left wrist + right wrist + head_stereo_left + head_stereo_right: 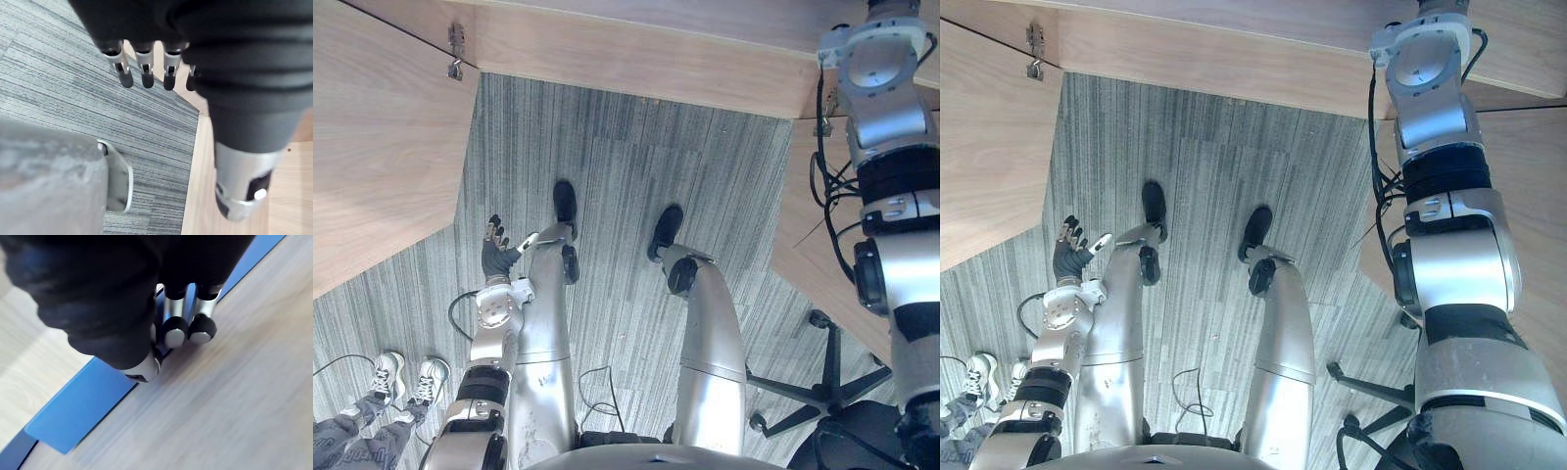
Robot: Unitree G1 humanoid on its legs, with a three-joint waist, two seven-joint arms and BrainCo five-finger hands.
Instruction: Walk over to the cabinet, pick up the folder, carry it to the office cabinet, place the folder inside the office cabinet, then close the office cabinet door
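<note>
Right wrist view has the right hand (pixel 171 318) clamped on the thin edge of a flat, smooth blue folder (pixel 78 406), fingers on one face and thumb on the other, against a pale wood-grain board (pixel 230 401); the folder's far end is cut off. Seen from the head, the left hand (pixel 495 253) hangs at 8 o'clock, fingers relaxed and apart, over grey striped carpet (pixel 626 166). Light wooden cabinet panels (pixel 382 147) stand at 10 and 12 o'clock, and a black chair base (pixel 822 387) is half cut off at 5 o'clock.
</note>
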